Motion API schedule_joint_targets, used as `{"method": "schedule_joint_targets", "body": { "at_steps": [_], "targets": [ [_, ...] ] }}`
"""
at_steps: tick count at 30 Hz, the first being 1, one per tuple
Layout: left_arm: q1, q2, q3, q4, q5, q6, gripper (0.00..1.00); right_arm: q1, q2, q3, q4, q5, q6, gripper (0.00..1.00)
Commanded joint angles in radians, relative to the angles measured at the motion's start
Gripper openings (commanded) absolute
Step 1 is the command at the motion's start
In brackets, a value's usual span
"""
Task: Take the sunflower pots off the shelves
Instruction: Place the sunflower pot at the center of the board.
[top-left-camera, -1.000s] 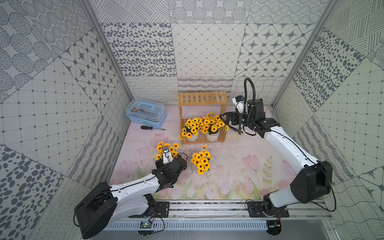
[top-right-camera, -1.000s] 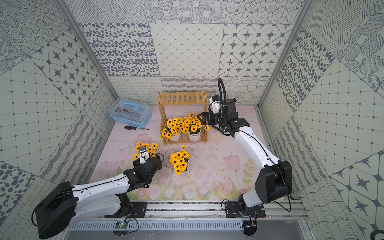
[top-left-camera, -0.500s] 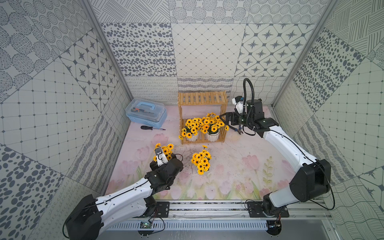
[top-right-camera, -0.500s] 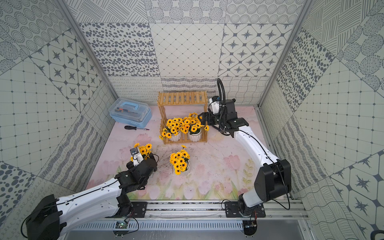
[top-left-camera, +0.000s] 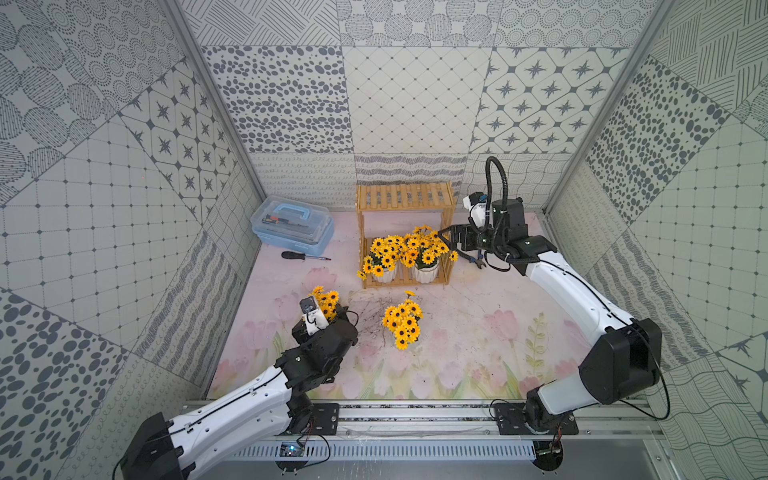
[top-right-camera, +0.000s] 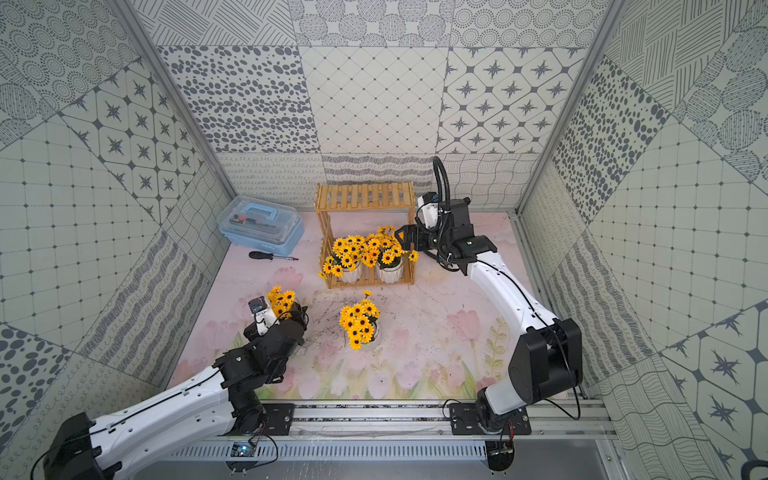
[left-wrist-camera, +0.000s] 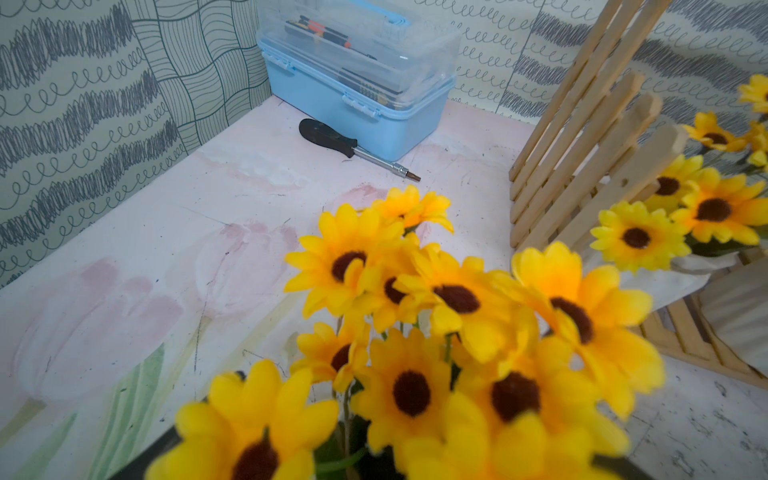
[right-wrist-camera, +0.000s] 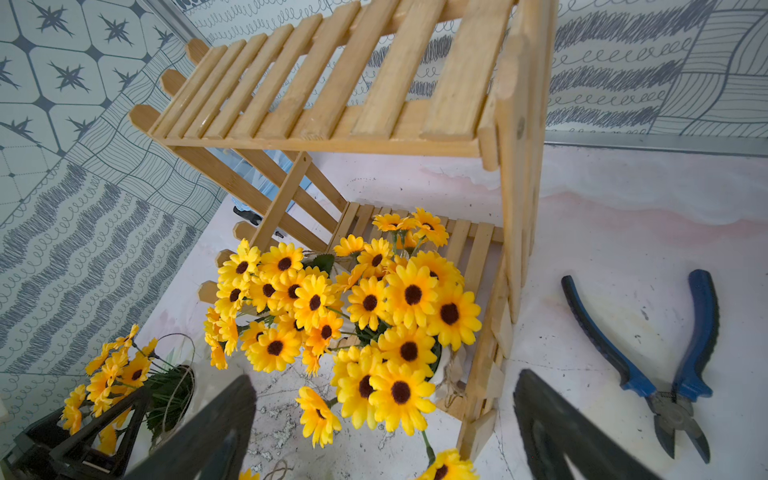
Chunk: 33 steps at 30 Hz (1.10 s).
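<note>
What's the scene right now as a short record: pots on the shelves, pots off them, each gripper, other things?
On shelves: left shelf pot, right shelf pot, both on the lower tier
Off shelves: centre pot standing on the table; fourth pot at the left gripper
Left gripper: grip unclear
Right gripper: open, near the right shelf pot's flowers
Other: toolbox, screwdriver, pliers

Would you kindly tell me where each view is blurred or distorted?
Left wrist view: the nearest sunflowers are soft, the toolbox sharp. Right wrist view: the fingers of the right gripper are blurred and the shelves look splayed. Both top views: evenly lit, sharp throughout.
</note>
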Motion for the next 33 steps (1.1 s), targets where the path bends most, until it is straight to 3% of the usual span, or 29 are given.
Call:
{"method": "schedule_joint_targets", "body": {
  "at_steps": [1, 6, 12, 16, 20, 27, 30, 33],
  "targets": [
    [0.001, -0.048, 0.008, 0.018, -0.044, 0.103, 0.97, 0.006, -0.003, 0.0, 0.044, -0.013, -0.005, 0.98],
    [0.001, -0.084, 0.014, 0.045, -0.017, 0.155, 0.97, 0.006, -0.002, 0.001, 0.045, -0.018, -0.001, 0.98],
    [0.005, -0.112, 0.063, 0.107, 0.009, 0.305, 0.98, 0.023, -0.024, -0.016, 0.055, -0.018, -0.017, 0.98],
    [0.015, -0.118, 0.118, 0.102, 0.043, 0.367, 0.97, 0.099, -0.09, -0.047, 0.075, 0.097, -0.073, 0.98],
    [0.039, -0.147, 0.164, 0.129, 0.101, 0.448, 0.98, 0.136, -0.135, -0.078, 0.082, 0.122, -0.051, 0.98],
    [0.175, -0.16, 0.294, 0.141, 0.283, 0.581, 0.97, 0.242, -0.265, -0.221, 0.15, 0.254, -0.005, 0.98],
    [0.247, -0.112, 0.359, 0.159, 0.362, 0.622, 0.98, 0.309, -0.298, -0.266, 0.157, 0.33, -0.001, 0.98],
    [0.357, -0.005, 0.445, 0.157, 0.51, 0.626, 0.97, 0.362, -0.314, -0.333, 0.204, 0.361, 0.04, 0.98]
  ]
}}
